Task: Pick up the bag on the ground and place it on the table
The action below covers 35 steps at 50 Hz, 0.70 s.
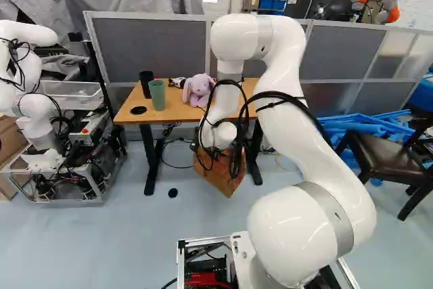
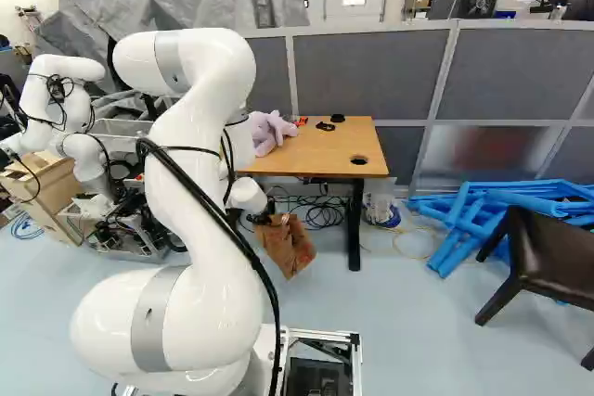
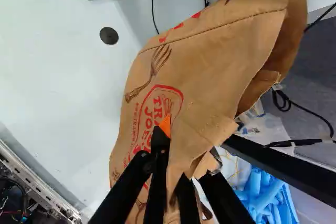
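In the right base view my gripper (image 2: 267, 218) is partly hidden by the arm, low in front of the table (image 2: 325, 150). The brown paper bag (image 2: 288, 248) hangs tilted from it, below tabletop height. Seen from the wrist, the gripper (image 3: 176, 148) is shut on the bag (image 3: 210, 72), pinching its paper; one orange pad (image 3: 165, 125) shows against the printed side, while folds of paper cover the other fingertip. The left base view shows the bag (image 1: 220, 174) between the table's legs, its upper part behind the arm.
On the table stand a green cup (image 1: 157, 95), a black cup (image 1: 145, 84) and a purple plush toy (image 1: 198, 89). Cables hang under the tabletop. Another robot (image 1: 30, 93) is at the left. Blue tubes (image 2: 483, 215) and a dark chair (image 2: 548, 257) are at the right.
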Motion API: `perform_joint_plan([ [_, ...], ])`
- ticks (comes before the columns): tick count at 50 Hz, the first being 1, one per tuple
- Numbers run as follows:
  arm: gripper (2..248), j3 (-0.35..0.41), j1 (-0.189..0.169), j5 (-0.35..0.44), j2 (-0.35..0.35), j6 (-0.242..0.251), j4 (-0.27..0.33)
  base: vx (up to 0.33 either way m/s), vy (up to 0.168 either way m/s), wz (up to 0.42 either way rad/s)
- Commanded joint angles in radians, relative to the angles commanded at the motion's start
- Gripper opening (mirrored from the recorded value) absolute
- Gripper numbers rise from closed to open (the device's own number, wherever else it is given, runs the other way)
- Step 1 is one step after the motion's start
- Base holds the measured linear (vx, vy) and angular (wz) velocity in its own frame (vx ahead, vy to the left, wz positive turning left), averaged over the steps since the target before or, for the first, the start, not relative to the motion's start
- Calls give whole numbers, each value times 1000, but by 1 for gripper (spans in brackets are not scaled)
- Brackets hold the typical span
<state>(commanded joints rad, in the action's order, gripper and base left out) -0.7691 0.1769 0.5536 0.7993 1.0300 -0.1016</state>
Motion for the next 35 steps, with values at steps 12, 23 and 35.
perform_joint_plan([
  [12,21,28,0,0,-47,0,0,0,0,0],
  [23,21,53,0,-1,-90,0,0,0,0,0],
  [35,21,72,0,-31,-124,0,0,0,0,0],
])
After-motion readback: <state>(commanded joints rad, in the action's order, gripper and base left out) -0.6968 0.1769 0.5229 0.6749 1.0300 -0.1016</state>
